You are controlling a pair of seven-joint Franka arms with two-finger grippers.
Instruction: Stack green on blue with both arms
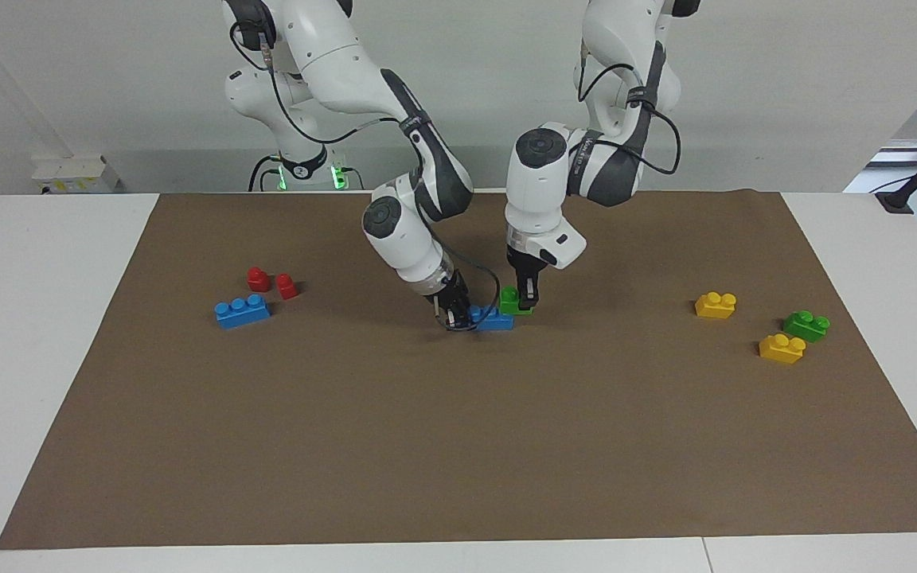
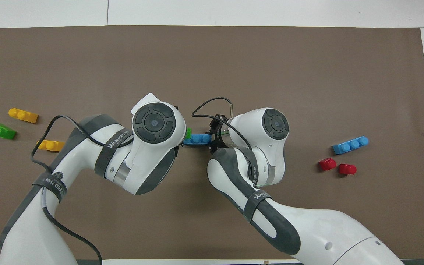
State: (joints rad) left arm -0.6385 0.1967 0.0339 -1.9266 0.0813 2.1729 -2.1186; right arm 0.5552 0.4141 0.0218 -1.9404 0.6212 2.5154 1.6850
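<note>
The small bright green plastic brick with two studs (image 1: 513, 300) is over the middle of the brown mat (image 1: 458, 446), clamped in the fingers of the left gripper (image 1: 527, 301), which comes down on it from above. It is on or just over the end of the bright blue plastic three-stud brick (image 1: 495, 321) that points toward the left arm's end of the desk; which of the two, and whether the bricks are pressed together, cannot be told. The right gripper (image 1: 458, 317) has its fingers clamped on the blue brick's other end, low on the mat and tilted.

From overhead only a sliver of the green brick (image 2: 188, 133) shows past the left arm's wrist, and the blue brick (image 2: 199, 138) shows as a short stretch between the two wrists; both grippers' fingertips are hidden there under the arms.

Toward the right arm's end lie a second blue three-stud brick (image 1: 242, 310) and, just nearer to the robots, two small red plastic pieces (image 1: 271, 282). Toward the left arm's end lie a yellow two-stud brick (image 1: 716, 305), a second green two-stud brick (image 1: 806, 325) and another yellow two-stud brick (image 1: 782, 348), close together and near the mat's edge. Both groups are well apart from the grippers. The wide part of the mat farther from the robots is bare, with white desk (image 1: 29, 334) bordering it.
</note>
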